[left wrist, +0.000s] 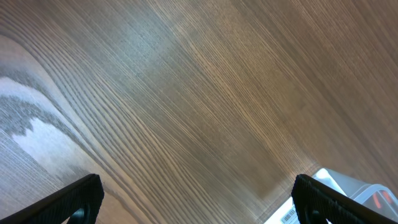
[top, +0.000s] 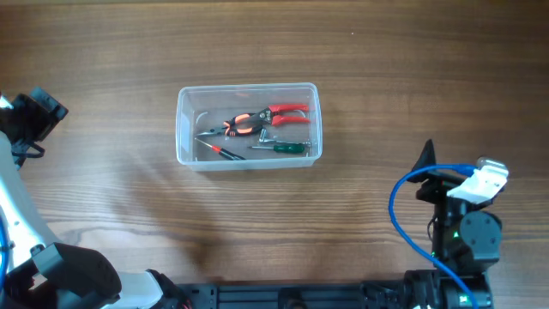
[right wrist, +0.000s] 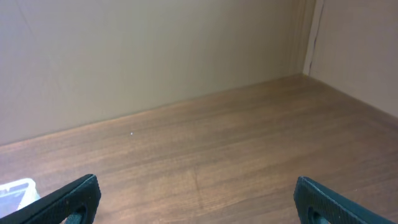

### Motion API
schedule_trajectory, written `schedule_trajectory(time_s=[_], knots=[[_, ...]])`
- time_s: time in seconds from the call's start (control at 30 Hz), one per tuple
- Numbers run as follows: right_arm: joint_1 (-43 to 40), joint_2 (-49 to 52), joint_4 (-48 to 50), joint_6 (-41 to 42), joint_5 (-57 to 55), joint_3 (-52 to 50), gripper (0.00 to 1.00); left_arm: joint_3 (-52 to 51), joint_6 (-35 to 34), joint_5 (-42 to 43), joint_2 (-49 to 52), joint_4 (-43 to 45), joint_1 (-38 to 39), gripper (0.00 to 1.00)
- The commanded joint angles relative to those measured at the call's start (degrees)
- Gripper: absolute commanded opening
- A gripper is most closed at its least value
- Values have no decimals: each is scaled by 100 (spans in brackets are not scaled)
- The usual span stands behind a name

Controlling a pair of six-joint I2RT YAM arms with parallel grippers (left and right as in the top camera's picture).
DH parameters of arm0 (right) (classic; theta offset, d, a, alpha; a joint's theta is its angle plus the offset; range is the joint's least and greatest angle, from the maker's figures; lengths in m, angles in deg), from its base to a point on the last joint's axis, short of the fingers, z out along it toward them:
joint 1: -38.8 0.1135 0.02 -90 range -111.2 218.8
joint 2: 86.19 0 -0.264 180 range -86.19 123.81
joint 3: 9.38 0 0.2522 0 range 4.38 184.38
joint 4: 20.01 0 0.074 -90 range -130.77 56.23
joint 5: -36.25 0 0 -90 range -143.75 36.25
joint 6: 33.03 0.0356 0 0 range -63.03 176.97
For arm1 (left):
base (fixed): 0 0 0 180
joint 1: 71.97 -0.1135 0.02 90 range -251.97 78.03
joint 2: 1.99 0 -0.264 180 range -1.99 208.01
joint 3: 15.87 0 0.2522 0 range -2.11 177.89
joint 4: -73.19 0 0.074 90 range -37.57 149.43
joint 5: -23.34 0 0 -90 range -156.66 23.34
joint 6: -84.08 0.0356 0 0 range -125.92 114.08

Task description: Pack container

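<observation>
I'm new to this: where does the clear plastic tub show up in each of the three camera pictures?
Overhead: the container sits mid-table, with hand tools inside.
Left wrist: only its corner, at the bottom right edge.
Right wrist: only its corner, at the bottom left edge.
Shared landmark: the wood-grain table under it in all three.

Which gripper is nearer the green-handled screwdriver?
Right. The right gripper sits to the right of the green-handled screwdriver; the left gripper is far left, beyond the container.
</observation>
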Motion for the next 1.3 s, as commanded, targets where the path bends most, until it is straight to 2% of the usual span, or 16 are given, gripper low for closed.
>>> schedule_trajectory(time_s=[0.0, 0.33, 1.27], knots=[[-24, -448, 50, 0, 105, -374, 100, 37, -76, 72, 11, -2, -26, 100], [-28, -1443, 35, 4, 105, -1158, 100, 37, -76, 72, 11, -2, -26, 100], [-63, -1436, 48, -9, 105, -1272, 100, 37, -76, 70, 11, -2, -26, 100]])
